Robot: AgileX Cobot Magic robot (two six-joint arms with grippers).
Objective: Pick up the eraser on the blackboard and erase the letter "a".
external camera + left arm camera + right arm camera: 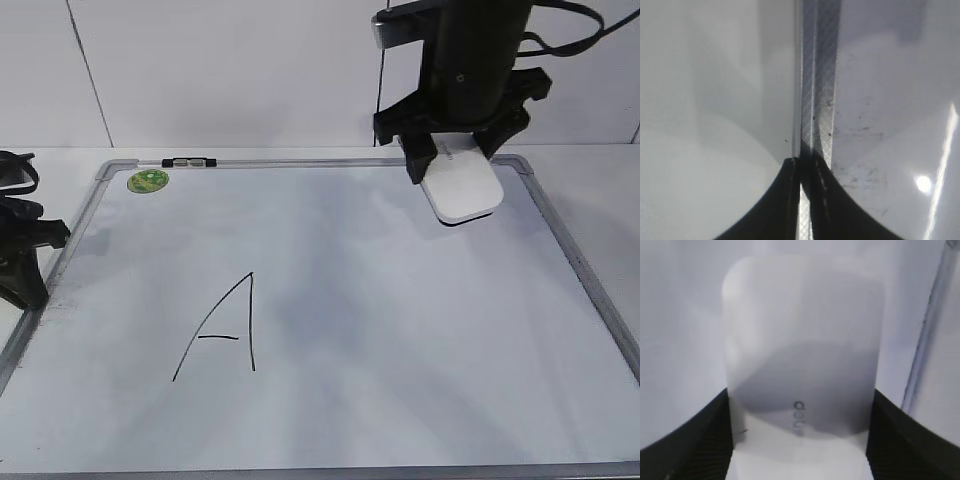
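Exterior view: eraser (463, 190) (gripped) near blackboard (560, 240) corner.

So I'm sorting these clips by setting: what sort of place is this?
Likely a robot lab bench, not a classroom: a whiteboard lies flat on a white table against a plain panelled wall, and a black gripper holds an eraser.

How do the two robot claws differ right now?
The right gripper hangs at the board's far right corner, its fingers either side of the white eraser. The left gripper sits shut and empty over the whiteboard's grey frame at the left edge. Both are black.
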